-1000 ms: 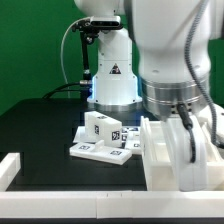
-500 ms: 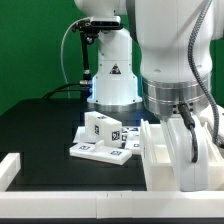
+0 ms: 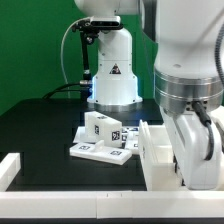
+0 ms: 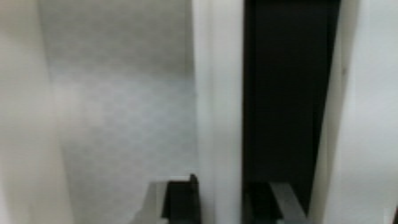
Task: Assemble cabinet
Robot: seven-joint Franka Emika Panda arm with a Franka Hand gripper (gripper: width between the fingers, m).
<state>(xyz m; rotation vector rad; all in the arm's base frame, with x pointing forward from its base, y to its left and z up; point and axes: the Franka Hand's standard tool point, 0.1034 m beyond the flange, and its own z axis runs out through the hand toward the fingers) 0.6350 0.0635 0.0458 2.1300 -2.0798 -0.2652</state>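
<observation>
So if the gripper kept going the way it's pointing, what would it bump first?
Most likely the cabinet: the gripper looks closed around its thin white wall, so that wall comes first. What lies beyond it is unclear.

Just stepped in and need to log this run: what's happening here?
The arm's gripper is down at the white cabinet shell, shut on one of its thin upright walls. The small tagged blocks lie apart, to the exterior view's left of the shell, not yet joined.
</observation>
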